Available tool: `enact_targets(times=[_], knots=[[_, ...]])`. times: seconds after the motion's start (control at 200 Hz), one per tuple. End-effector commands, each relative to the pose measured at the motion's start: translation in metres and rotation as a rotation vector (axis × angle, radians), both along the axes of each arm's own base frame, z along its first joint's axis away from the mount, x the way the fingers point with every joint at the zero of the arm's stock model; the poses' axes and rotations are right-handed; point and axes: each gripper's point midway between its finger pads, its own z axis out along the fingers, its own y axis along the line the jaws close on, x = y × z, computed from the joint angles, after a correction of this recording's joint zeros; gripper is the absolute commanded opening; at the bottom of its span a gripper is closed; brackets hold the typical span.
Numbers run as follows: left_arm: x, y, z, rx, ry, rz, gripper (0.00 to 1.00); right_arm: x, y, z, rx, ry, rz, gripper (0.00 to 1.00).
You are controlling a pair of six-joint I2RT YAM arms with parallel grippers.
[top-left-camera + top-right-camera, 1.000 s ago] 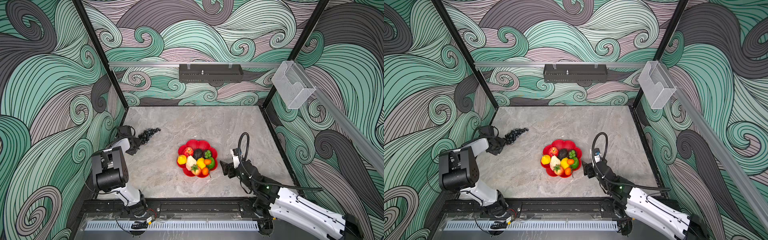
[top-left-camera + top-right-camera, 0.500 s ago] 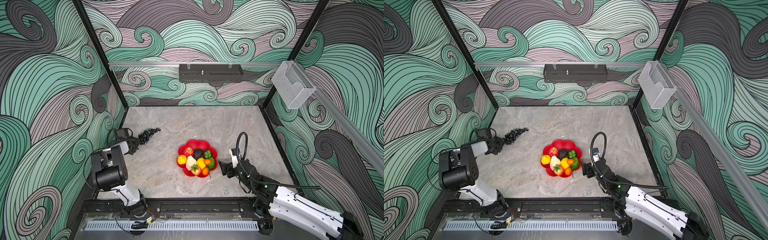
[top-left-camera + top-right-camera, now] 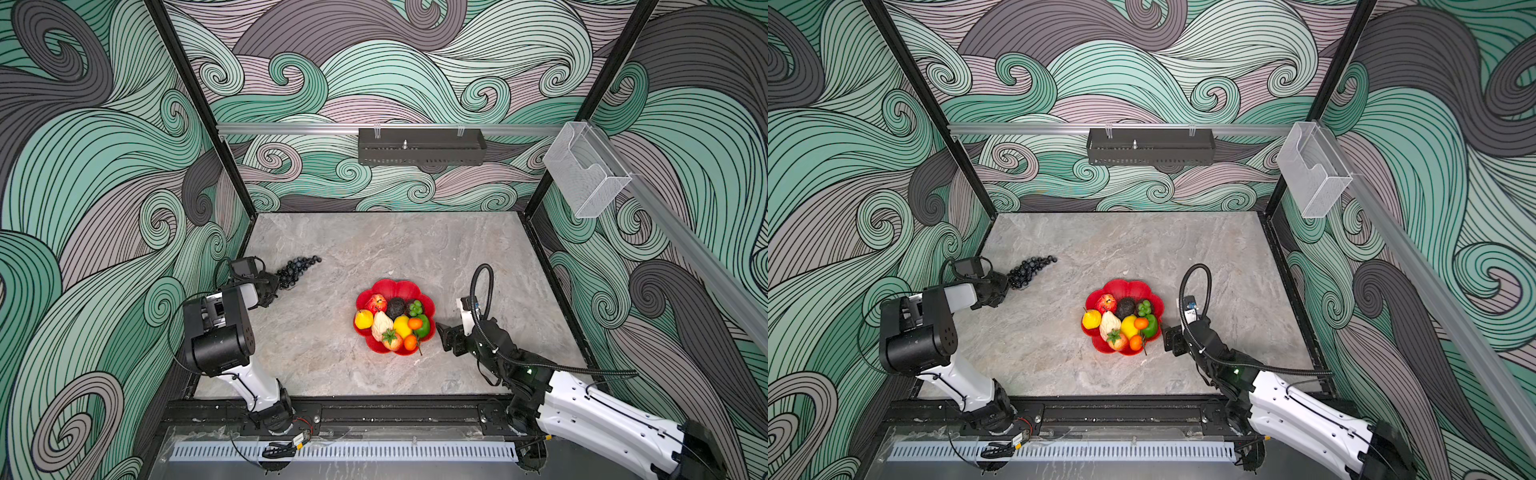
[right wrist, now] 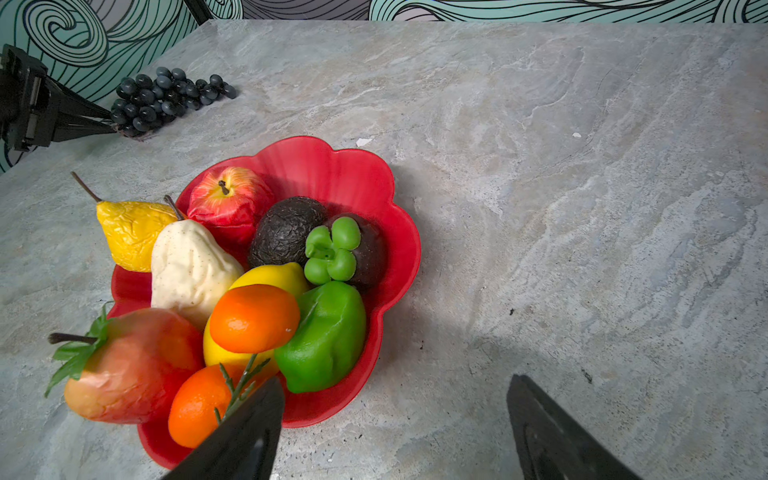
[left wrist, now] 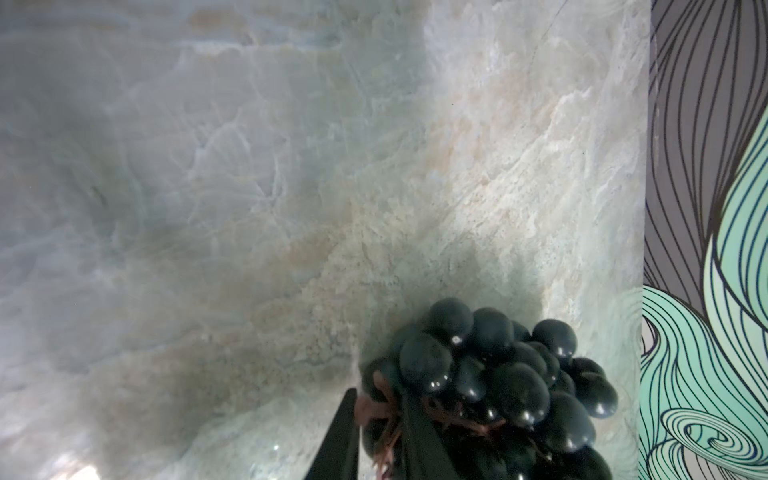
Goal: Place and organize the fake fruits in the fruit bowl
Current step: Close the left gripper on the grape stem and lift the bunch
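Note:
The blue-black grape bunch (image 3: 297, 270) (image 3: 1032, 269) lies on the marble table at the far left, outside the fruit bowl. My left gripper (image 3: 275, 286) (image 5: 382, 399) is low at the bunch's stem end. Its fingers are pressed on the brown stem of the grape bunch (image 5: 498, 374). The red scalloped fruit bowl (image 3: 395, 284) (image 4: 332, 166) holds an apple (image 4: 228, 195), avocado (image 4: 286, 228), beige pear (image 4: 187, 266), lemon (image 4: 270, 276), a green fruit (image 4: 328, 332) and two oranges (image 4: 253, 318). My right gripper (image 3: 442, 332) (image 4: 395, 382) stands open and empty just right of the bowl.
A black tray (image 3: 422, 145) hangs on the back wall rail and a clear plastic box (image 3: 584, 174) on the right rail. The cell's patterned left wall stands close behind the left gripper. Bare marble (image 3: 374, 241) spreads between the grapes, the bowl and the back wall.
The left gripper's jaws have narrowed onto the grape stem after edging toward the bunch. The right arm has barely shifted beside the bowl.

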Motion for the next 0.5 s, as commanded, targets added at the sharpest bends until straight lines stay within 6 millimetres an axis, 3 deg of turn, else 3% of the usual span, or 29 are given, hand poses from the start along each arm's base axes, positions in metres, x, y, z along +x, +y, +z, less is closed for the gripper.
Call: enact_targets(times=[0.0, 0.185, 0.49], knots=[[0.009, -0.001, 0.004, -0.022, -0.044, -0.018, 0.17, 0.002, 0.003, 0.002, 0.021, -0.003, 0.001, 0.85], [0.014, -0.003, 0.009, -0.024, -0.071, -0.039, 0.16, 0.003, 0.005, 0.001, 0.020, 0.003, 0.006, 0.85], [0.016, -0.005, 0.015, -0.022, -0.085, -0.051, 0.02, 0.003, 0.005, 0.000, 0.018, 0.006, 0.004, 0.85]])
